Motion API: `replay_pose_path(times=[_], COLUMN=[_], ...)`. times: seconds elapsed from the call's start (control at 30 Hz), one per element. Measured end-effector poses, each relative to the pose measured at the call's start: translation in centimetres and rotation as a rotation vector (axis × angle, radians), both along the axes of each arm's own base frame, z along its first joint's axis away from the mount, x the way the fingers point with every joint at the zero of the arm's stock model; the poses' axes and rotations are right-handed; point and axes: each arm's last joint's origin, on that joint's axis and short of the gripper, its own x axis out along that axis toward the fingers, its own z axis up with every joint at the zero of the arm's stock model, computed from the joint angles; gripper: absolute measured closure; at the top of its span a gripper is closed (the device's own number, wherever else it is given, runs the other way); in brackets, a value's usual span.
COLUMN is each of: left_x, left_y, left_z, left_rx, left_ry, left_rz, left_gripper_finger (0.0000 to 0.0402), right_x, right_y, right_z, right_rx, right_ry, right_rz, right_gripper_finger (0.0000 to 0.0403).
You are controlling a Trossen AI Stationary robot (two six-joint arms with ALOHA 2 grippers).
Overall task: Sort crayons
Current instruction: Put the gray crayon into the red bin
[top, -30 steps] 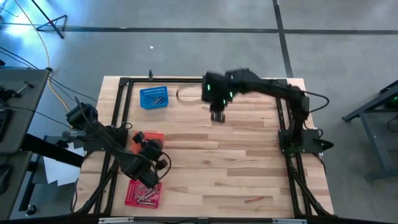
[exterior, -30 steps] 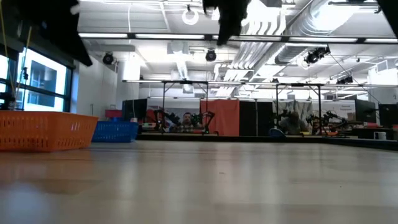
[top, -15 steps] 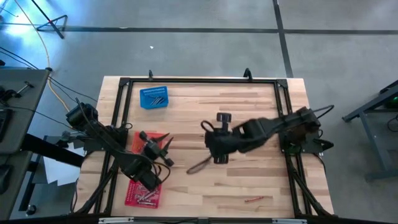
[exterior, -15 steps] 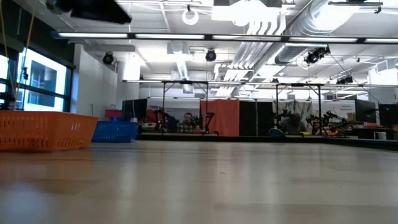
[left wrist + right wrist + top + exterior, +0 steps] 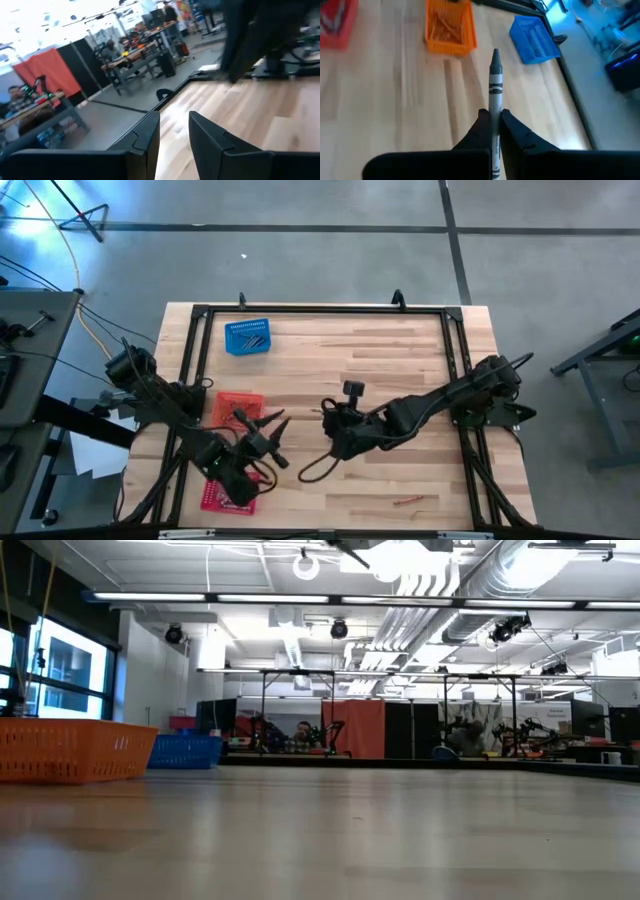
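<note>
My right gripper (image 5: 326, 426) hovers over the middle of the table, shut on a grey crayon (image 5: 495, 75) whose pointed tip sticks out ahead of the fingers. My left gripper (image 5: 279, 438) is open above the table's left part, just right of the orange basket (image 5: 236, 407); nothing lies between its fingers (image 5: 172, 135). One red crayon (image 5: 405, 501) lies flat on the wood near the front edge. Other crayons lie in the blue basket (image 5: 247, 337), the orange basket (image 5: 447, 27) and the red basket (image 5: 224, 492). My right gripper pinches the grey crayon's wrapped shaft (image 5: 495, 104) between its two fingers. The crayon lies along the fingers, its back part running in between them and its tip (image 5: 495, 56) pointing forward, slanting down toward the table's left side. It is lifted clear of the table.
The blue basket stands at the far left, the orange basket at mid left, the red basket at the near left under the left arm. A black frame (image 5: 320, 308) runs along the table's edges. Bare wood (image 5: 400, 350) spreads over the far and right parts.
My right gripper has swung from the far edge beside the blue basket toward the near edge, to the table's middle, sinking a little. My left gripper has tipped up to level and shifted toward the right, away from the orange basket.
</note>
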Motion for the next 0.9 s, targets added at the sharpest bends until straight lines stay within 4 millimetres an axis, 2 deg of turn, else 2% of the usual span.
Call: replay_pose_path(times=[0.13,0.27,0.47,0.57,0.9], left_x=[-0.4,-1.0,-1.4,-1.3,-1.0], left_y=[-1.5,-2.4,-2.8,-2.8,-3.0], left_z=[0.7,0.9,0.9,1.0,1.4], left_rx=[0.015,-0.025,-0.106,-0.117,-0.195], left_ry=[0.013,-0.024,-0.105,-0.125,-0.176], left_rz=[-0.045,-0.078,-0.089,-0.081,-0.098], left_gripper_finger=[0.0312,0.0312,0.0312,0.0312,0.0312], right_x=[0.7,1.2,1.3,1.1,1.1], right_y=[0.1,1.5,3.2,3.6,3.3], right_z=[-2.7,-3.9,-3.6,-3.4,-3.4], right_rx=[0.085,0.161,0.103,0.060,-0.007], right_ry=[-0.062,-0.182,-0.344,-0.366,-0.364], right_rz=[0.032,0.125,0.175,0.176,0.128], right_gripper_finger=[0.0402,0.0402,0.0402,0.0402,0.0402])
